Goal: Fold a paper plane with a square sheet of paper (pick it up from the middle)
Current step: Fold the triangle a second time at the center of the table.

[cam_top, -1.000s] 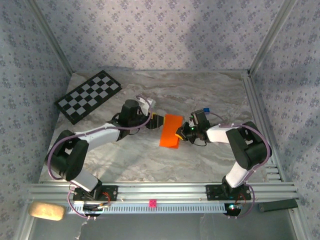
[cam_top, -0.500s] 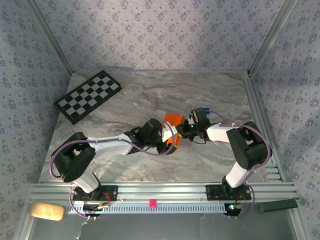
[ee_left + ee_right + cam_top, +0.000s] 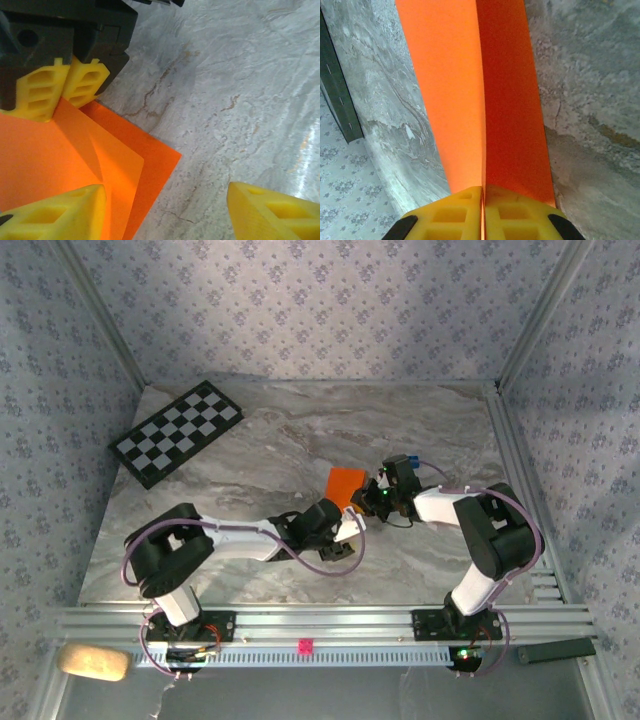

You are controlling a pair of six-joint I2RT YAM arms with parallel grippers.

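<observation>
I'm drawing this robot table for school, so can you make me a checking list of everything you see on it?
surface: grey marble table, no spills seen.
job's things: orange paper, folded into two layers along a crease, one flap raised.
clutter: checkerboard at the far left; beige lump in front of the near rail.
grippers: right gripper shut on the orange paper's edge; left gripper open, one finger over the paper.
cables: purple cables loop along both arms, no snag seen.
surroundings: flowered walls; metal rail holding the arm bases.
</observation>
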